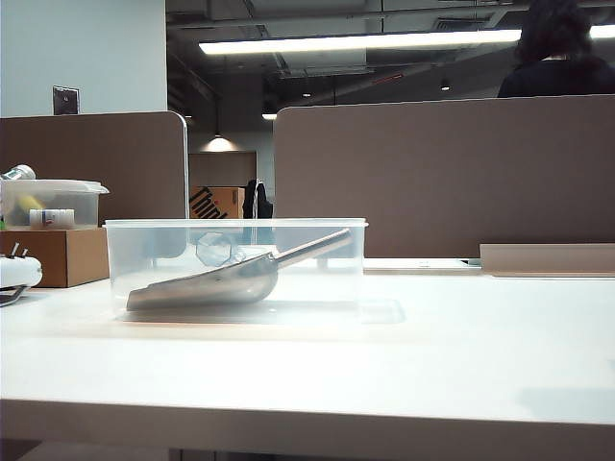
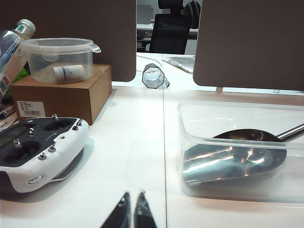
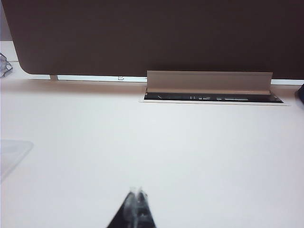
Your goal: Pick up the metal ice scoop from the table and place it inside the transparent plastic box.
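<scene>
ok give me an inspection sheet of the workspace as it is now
surface: white table, bare in front of the right arm.
job's things: metal ice scoop lies inside the transparent plastic box, handle leaning toward the rim.
clutter: cardboard box bearing a lidded container; remote controller; bottle; small clear hexagonal object.
grippers: left gripper jaws shut, empty, raised near the controller; right gripper jaws shut, empty, over bare table.
cables: nothing seen.
surroundings: brown dividers, a cable flap, a person behind.
</scene>
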